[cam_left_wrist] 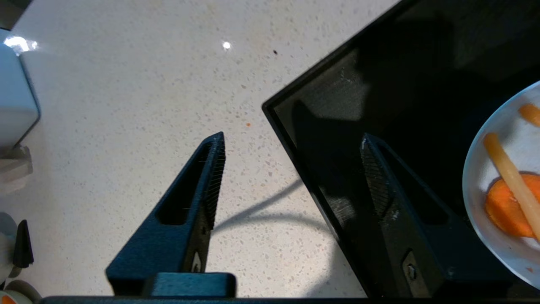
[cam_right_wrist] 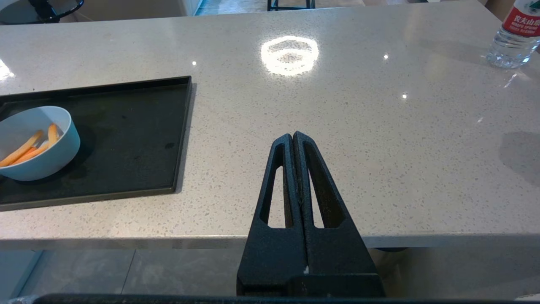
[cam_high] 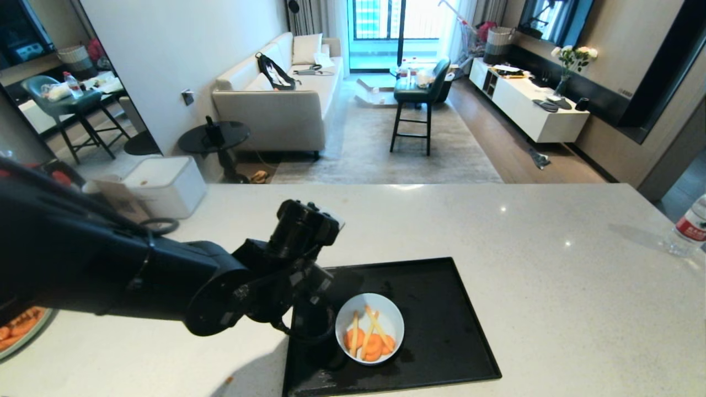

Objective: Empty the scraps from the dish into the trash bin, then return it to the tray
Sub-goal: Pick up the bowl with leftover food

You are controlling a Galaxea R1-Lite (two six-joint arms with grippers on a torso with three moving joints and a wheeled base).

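We have the left gripper (cam_left_wrist: 291,143) spread wide and empty, straddling the tray (cam_left_wrist: 337,97) edge. The dish (cam_high: 369,328) with scraps (cam_high: 368,337) sits on the tray just beyond its right finger. Right gripper (cam_right_wrist: 293,137) is clenched, parked well apart; left is nearer.

the robot's left arm reaches in from the near left, its left hand (cam_left_wrist: 291,147) pointing steeply down with both fingers spread wide and nothing between them. the right hand (cam_right_wrist: 293,137) sits low at the near right, fingers pressed together, empty.
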